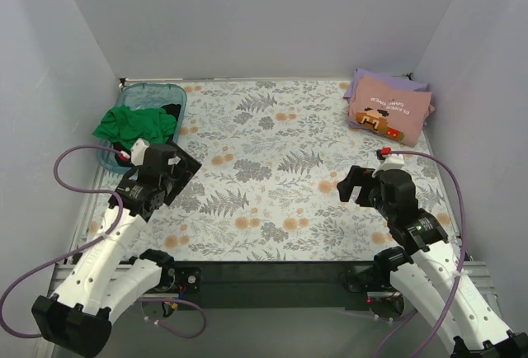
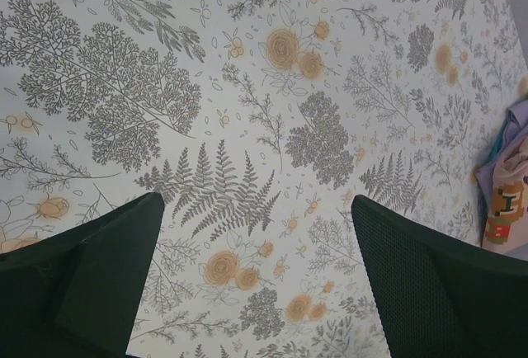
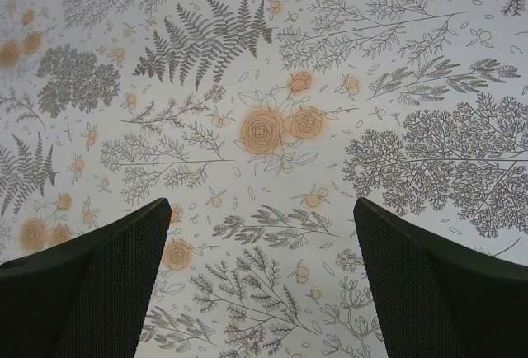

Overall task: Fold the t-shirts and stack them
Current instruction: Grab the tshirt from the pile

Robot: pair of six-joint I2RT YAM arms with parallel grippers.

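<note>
The left gripper [image 1: 169, 170] and right gripper [image 1: 355, 185] are hanging over the flat, fern-and-blossom printed tablecloth [image 1: 264, 152], each with its black, mesh-textured fingers [image 3: 99, 284] spread wide and holding nothing. A crumpled green t-shirt [image 1: 130, 124] and a black t-shirt [image 1: 171, 110] are lying in the translucent teal bin [image 1: 153, 91] at far left. The folded pink t-shirt [image 1: 389, 110] is resting atop the lavender t-shirt [image 1: 363, 84] at far right.

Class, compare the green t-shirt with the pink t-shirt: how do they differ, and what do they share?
The green t-shirt is crumpled; the pink t-shirt is folded flat. The green one lies in the teal bin at far left; the pink one rests on a lavender t-shirt at far right. The green one is plain; the pink one bears a printed graphic. Both are cloth tees.
</note>
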